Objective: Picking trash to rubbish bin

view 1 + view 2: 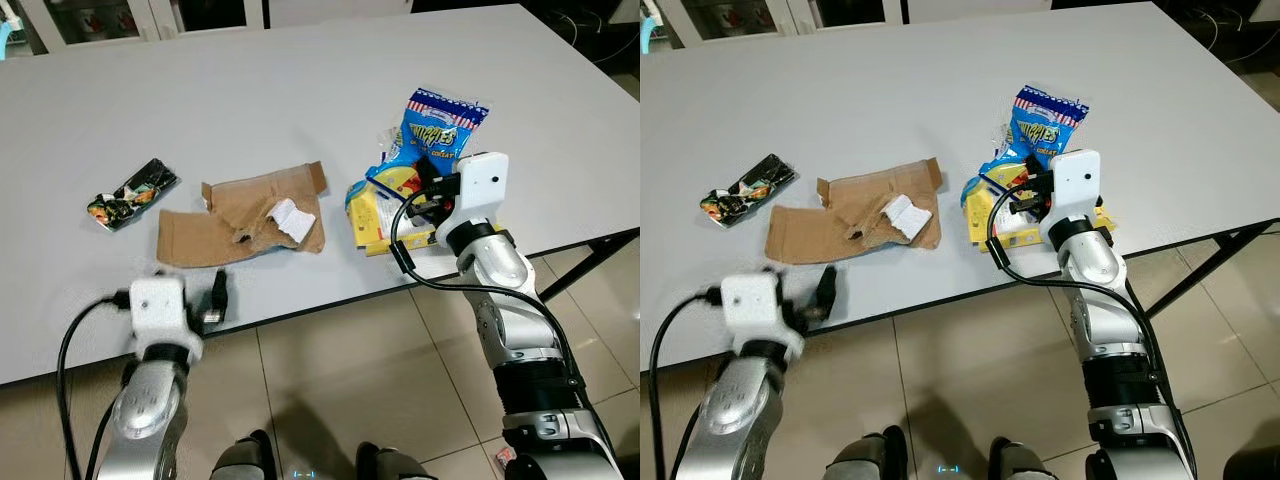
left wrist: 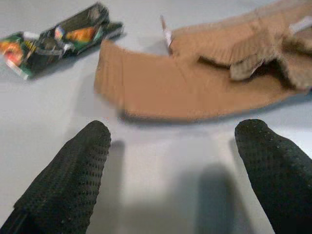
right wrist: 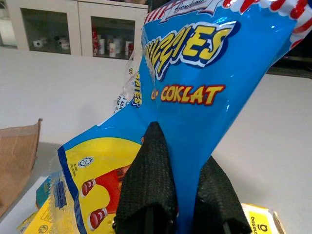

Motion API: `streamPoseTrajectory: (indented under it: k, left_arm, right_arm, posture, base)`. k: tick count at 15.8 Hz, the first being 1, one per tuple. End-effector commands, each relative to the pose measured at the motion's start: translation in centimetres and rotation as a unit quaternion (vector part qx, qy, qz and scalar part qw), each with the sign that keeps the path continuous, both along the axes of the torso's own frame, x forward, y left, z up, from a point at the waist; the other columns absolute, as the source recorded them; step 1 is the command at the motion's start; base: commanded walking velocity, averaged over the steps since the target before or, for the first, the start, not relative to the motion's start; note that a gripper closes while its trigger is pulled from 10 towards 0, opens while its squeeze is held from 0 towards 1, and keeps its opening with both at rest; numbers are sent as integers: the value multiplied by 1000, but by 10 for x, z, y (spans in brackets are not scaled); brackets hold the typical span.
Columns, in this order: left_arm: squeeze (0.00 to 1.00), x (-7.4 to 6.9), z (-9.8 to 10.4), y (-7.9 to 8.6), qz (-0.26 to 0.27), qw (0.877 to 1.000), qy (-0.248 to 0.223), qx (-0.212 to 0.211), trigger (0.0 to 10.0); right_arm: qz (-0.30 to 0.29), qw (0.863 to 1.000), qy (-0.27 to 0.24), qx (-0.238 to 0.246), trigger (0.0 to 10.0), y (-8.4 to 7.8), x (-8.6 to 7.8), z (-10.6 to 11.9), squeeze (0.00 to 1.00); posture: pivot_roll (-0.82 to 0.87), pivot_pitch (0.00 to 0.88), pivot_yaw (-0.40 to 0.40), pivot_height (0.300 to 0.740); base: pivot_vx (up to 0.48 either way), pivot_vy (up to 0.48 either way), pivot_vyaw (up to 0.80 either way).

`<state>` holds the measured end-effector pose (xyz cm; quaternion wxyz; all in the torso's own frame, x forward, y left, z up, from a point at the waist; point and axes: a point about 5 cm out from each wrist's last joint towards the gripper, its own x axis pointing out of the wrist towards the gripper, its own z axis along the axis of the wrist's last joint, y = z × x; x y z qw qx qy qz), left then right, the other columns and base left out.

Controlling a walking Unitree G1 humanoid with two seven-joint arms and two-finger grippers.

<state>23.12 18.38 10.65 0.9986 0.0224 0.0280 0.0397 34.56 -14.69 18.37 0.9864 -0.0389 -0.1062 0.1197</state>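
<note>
A blue snack bag (image 1: 432, 130) stands up at the right of the grey table (image 1: 300, 80), over a flat yellow packet (image 1: 372, 218). My right gripper (image 1: 424, 186) is shut on the blue bag's lower part; in the right wrist view the bag (image 3: 195, 73) is pinched between the two fingers (image 3: 151, 180). Torn brown cardboard (image 1: 235, 225) lies at the table's middle front with a crumpled white paper (image 1: 293, 220) on it. A dark crushed wrapper (image 1: 132, 194) lies to its left. My left gripper (image 2: 173, 146) is open, low over the table just short of the cardboard (image 2: 195, 83).
The table's front edge (image 1: 300, 310) runs beneath both arms, with tiled floor (image 1: 330, 400) below it. A black table leg (image 1: 590, 260) slants at the right. White cabinets (image 3: 73, 34) stand behind the table.
</note>
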Motion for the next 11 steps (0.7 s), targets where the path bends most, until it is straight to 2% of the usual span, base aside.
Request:
streamPoseTrajectory:
  k: [1, 7, 11]
  left_arm:
    - [0, -5, 7, 3, 16, 1000, -16, 9, 10000]
    - [0, -3, 12, 15, 55, 998, -32, 12, 10000]
    - [0, 1, 7, 18, 78, 994, -31, -62, 10000]
  right_arm:
    - [3, 1000, 1, 7, 0, 0, 1, -1, 0]
    - [6, 1000, 4, 6, 0, 0, 1, -5, 0]
    - [3, 1000, 3, 3, 0, -4, 1, -4, 0]
  posture:
    - [-4, 179, -3, 740]
    - [1, 176, -7, 740]
    - [-16, 173, -22, 740]
  base:
    - [0, 0, 0]
    - [0, 0, 0]
    - [0, 0, 0]
